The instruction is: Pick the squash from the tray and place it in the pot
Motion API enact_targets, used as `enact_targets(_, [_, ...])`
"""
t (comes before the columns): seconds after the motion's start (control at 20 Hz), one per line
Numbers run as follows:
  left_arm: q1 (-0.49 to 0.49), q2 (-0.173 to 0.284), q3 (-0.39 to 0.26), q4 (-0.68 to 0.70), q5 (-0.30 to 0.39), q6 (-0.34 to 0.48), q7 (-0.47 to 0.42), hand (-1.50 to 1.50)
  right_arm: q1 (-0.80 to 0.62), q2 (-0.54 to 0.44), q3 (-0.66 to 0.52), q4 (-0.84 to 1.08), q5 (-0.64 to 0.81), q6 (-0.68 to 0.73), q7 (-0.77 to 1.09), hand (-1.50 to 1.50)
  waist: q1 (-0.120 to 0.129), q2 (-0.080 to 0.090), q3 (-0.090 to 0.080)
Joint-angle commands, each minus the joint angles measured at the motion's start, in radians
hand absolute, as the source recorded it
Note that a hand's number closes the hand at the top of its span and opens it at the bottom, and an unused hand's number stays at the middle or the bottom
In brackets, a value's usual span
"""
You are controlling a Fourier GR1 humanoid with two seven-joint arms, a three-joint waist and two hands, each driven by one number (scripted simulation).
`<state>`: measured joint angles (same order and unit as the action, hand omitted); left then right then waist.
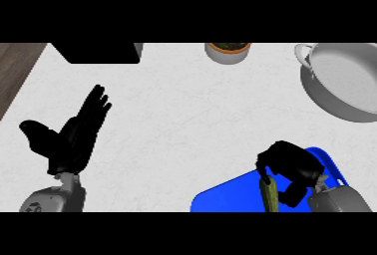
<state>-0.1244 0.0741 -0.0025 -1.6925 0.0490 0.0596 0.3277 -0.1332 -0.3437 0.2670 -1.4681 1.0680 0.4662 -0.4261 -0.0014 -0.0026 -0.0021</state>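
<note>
Blue tray (228, 196) at lower right of the frame, on a white marbled tabletop (184, 124). Over its right half, right hand (290, 167), black, fingers curled round the upper end of the squash (270, 195). Squash olive-green, slim, pointing toward the bottom edge, lower part showing below the hand and over the tray; whether lifted or touching the tray, cannot tell. Grey forearm entering from the lower right corner.

At left of the frame, left hand (74, 137), fingers straight and spread, pointing toward the top, thumb out to the left, holding nothing; resting above its grey forearm at the lower left.

Grey metal pot (346, 107) at upper right, partly cut by the right edge, handle at its upper left rim, well apart from tray and squash. Small white planter (227, 54) with dark contents at top centre. Black rectangular object (99, 52) at top left. Brown wood strip (15, 69) along the upper left edge.
</note>
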Motion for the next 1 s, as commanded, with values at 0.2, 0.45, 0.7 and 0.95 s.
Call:
enact_targets(0.2, [0.027, 0.024, 0.062, -0.015, 0.001, 0.030, -0.010, 0.00, 0.052, -0.016, -0.557, 0.168, -0.087, -0.108, 0.466, 1.50, -0.122, 0.003, 0.003])
enact_targets(0.45, [0.032, 0.004, 0.016, -0.037, -0.004, 0.019, 0.007, 0.00, -0.029, -0.024, -0.783, 0.205, -0.072, -0.239, 0.785, 1.50, -0.035, 0.002, 0.003])
enact_targets(0.7, [0.076, 0.008, 0.016, -0.024, 0.023, -0.024, -0.035, 0.00, -0.100, -0.104, -0.858, 0.136, -0.027, -0.340, 0.906, 1.50, 0.000, 0.001, 0.001])
enact_targets(0.95, [0.023, 0.042, 0.035, -0.040, 0.033, -0.039, 0.025, 0.00, -0.117, -0.133, -0.843, -0.108, -0.071, -0.233, 0.949, 1.50, -0.004, -0.001, 0.001])
